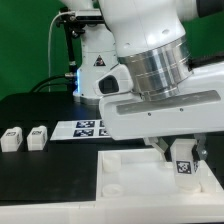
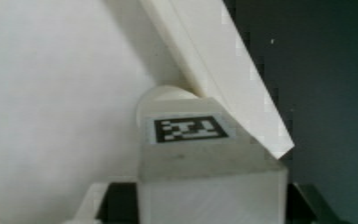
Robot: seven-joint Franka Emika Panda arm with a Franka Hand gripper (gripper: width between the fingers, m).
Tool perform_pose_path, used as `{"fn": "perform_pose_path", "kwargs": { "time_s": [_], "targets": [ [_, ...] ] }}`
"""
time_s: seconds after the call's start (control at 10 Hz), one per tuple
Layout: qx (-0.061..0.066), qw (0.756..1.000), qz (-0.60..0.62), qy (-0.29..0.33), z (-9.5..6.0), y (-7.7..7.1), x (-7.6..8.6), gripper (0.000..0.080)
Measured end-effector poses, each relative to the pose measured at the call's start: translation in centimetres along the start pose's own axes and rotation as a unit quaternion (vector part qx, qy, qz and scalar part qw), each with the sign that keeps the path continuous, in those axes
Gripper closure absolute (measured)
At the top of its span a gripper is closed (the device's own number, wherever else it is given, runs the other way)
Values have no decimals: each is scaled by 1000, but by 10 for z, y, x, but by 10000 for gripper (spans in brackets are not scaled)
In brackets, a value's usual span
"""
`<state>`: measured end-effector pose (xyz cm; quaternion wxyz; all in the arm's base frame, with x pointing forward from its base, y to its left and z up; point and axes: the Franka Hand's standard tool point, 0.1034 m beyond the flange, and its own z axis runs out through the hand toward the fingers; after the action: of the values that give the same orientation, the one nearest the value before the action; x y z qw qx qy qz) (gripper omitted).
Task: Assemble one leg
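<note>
Blk table (image 1: pixel 40 112): pincer (image 1: pixel 181 154) w/ leg (image 1: pixel 183 166) at tray (image 1: pixel 125 178).

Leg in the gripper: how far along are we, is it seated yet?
Done: the gripper is shut on one leg. In hand: that leg hangs at the white tray, toward the exterior view's right; whether it is seated cannot be told. Left: fitting it into a socket. The near socket is empty, and two loose legs lie at the exterior view's left.
</note>
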<state>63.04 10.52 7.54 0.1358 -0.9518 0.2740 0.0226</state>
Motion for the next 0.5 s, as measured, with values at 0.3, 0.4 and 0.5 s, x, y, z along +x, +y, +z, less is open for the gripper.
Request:
{"fn": "perform_pose_path", "kwargs": {
  "time_s": [0.3,0.4,0.5],
  "targets": [
    [-1,1000,0,2,0,1,1,495],
    [-1,1000,0,2,1,1,1,315],
    [-1,1000,-13,2,1,1,1,200]
  ]
}}
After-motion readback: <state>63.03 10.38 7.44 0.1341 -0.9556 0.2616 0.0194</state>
